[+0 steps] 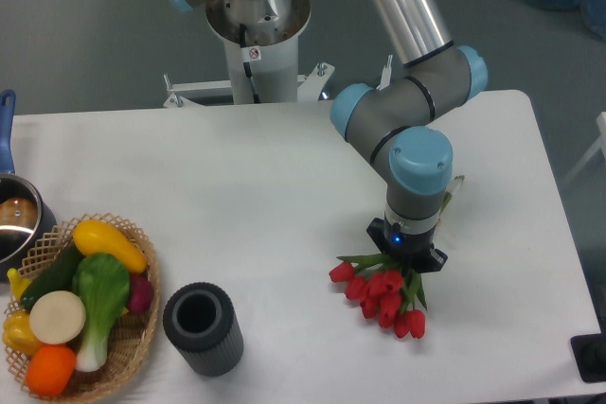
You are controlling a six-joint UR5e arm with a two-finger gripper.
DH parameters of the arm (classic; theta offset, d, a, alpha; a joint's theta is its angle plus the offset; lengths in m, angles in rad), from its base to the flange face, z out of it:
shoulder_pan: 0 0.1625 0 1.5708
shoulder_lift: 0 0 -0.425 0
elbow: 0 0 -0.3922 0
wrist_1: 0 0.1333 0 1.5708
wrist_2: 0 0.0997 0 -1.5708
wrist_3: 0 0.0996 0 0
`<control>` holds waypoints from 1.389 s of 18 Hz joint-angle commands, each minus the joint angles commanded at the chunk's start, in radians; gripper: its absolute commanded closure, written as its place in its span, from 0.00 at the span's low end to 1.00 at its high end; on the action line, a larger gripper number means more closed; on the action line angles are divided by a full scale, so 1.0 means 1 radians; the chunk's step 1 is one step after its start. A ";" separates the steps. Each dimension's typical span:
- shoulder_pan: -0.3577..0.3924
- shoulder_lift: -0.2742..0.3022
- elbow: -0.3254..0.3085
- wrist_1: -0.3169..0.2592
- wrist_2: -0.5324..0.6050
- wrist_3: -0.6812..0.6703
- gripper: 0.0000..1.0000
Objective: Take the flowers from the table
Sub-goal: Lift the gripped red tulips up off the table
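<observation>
I see the gripper (407, 254) down over the flowers (382, 296), which lie on the table (246, 177) toward its right front. The wrist hides the fingers, so I can't tell whether they're spread or pinching. A dark cup (203, 327) and a basket (142, 333) stand well to the left.

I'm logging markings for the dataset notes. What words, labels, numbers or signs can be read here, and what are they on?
No text can be read.
A small round red-and-white sticker sits on the robot's base column; it is too small to read.
The flowers, basket and dark cup show no lettering.
</observation>
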 joint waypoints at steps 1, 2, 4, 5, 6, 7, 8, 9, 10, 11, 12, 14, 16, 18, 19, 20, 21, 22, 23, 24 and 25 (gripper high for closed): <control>0.002 0.002 0.002 0.000 0.000 0.000 0.89; 0.002 0.009 0.002 0.000 0.000 0.000 0.89; 0.006 0.032 0.002 -0.002 0.002 0.005 0.89; 0.018 0.046 0.009 -0.002 -0.006 0.006 0.89; 0.035 0.051 0.024 -0.009 -0.006 0.008 0.89; 0.038 0.051 0.041 -0.017 -0.005 0.008 0.89; 0.038 0.051 0.057 -0.032 -0.005 0.008 0.89; 0.038 0.051 0.069 -0.057 -0.005 0.009 0.89; 0.038 0.049 0.084 -0.078 -0.005 0.009 0.89; 0.037 0.049 0.098 -0.098 -0.005 0.009 0.89; 0.035 0.049 0.115 -0.124 -0.005 0.011 0.89; 0.035 0.041 0.170 -0.202 -0.005 0.011 0.89; 0.037 0.023 0.242 -0.297 -0.003 0.011 0.89; 0.038 0.003 0.302 -0.357 0.000 0.012 0.89; 0.038 -0.004 0.322 -0.368 0.002 0.012 0.89; 0.038 -0.020 0.339 -0.370 0.006 0.012 0.88; 0.040 -0.024 0.347 -0.368 0.015 0.015 0.88; 0.040 -0.029 0.350 -0.370 0.034 0.023 0.88; 0.040 -0.031 0.357 -0.370 0.044 0.029 0.89; 0.041 -0.031 0.360 -0.371 0.044 0.032 0.89; 0.043 -0.031 0.360 -0.373 0.046 0.038 0.89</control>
